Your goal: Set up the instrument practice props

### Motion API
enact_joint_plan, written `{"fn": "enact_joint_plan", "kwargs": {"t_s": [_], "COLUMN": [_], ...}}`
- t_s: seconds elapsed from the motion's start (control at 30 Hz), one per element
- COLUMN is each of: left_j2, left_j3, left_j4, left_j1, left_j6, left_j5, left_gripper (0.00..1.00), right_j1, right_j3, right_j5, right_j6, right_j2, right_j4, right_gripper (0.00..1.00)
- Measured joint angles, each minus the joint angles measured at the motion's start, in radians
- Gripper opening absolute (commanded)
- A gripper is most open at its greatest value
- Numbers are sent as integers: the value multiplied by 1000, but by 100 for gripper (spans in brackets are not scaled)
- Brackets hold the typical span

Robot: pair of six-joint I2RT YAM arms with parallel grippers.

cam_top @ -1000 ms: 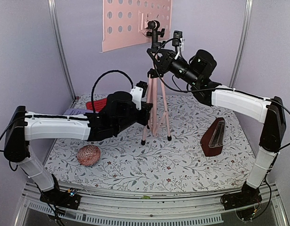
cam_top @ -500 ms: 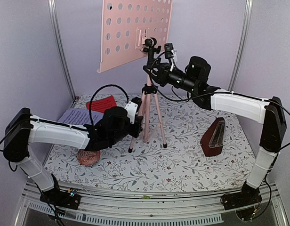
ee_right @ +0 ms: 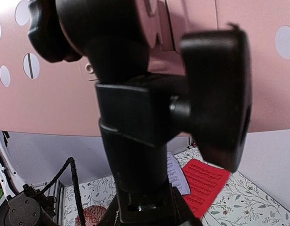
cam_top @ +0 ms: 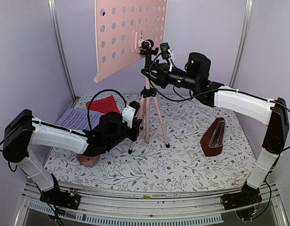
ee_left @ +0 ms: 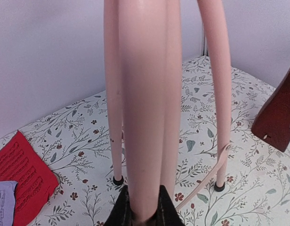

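Music stand [cam_top: 130, 37] is sitting further toward 9 o'clock and more upright than a second ago. It's standing near bench [cam_top: 182, 165] centre, feet down. Left end effector [ee_left: 144, 213] is pinching one tripod leg low, jaws narrow. Right end effector [cam_top: 149, 74] is clamping the black head under the perforated panel. Metronome [cam_top: 213, 137] is sitting at 4 o'clock of the stand, well apart; sheet-music pages [cam_top: 103, 104] are lying at 10 o'clock.
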State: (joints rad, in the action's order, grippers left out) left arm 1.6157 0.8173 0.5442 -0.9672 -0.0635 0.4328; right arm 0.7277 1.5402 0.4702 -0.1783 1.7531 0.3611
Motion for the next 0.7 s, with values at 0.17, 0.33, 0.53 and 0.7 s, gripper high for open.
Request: {"fn": "enact_joint_plan", "kwargs": {"t_s": [0.17,0.33,0.53,0.7], "left_j2": [-7,-24,-56,-71], "left_j3": [-9,-27,-49,-50], "left_j4": [-4,-5,-21,-53], "left_j1": [3,13,26,37], "left_j6": [2,10,19,31], "left_j5": [-29,-65,-112,-156], "left_gripper": [0,0,0,0], "right_j1": [0,2,7,7], "right_j3": [36,48,76,130], "right_j5": [3,4,9,10], "right_j6": [22,43,69,97], "right_j2": [0,-6,-9,-9], "right_j4": [-73,-116,-177,-250], "right_gripper": [10,16,13,13]}}
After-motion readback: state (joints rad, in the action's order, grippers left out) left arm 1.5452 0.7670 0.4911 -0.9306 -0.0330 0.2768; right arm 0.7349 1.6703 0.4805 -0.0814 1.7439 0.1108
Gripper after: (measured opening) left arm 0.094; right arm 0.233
